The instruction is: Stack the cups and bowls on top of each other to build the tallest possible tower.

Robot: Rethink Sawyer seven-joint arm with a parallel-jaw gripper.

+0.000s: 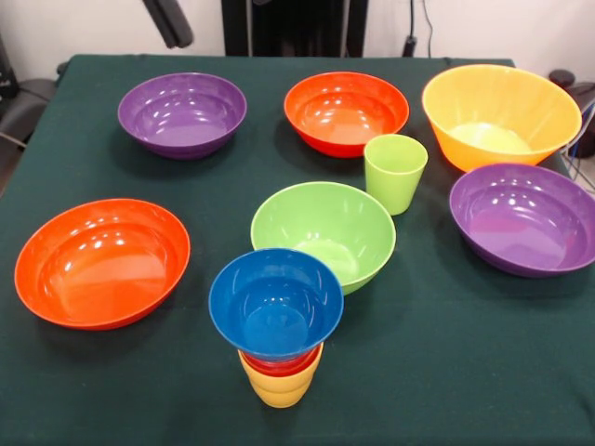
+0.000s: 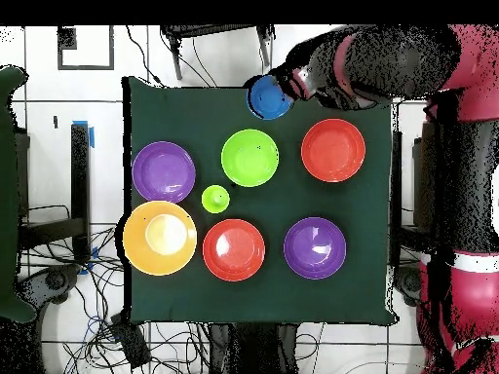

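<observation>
Tool state cannot be told, the arm covering it high above the table near the tower (image 1: 277, 325), whose blue bowl (image 1: 275, 302) overhangs the narrow cups just beside the green bowl (image 1: 323, 232), so any nudge could topple it.

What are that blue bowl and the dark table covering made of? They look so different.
The blue bowl looks like glossy moulded plastic: bright highlights sit on its smooth inner wall and its rim is thin and even. The dark green table covering looks like matte cloth, perhaps felt: it shows no shine and a soft, slightly fuzzy surface. Neither can be confirmed by sight alone.
</observation>
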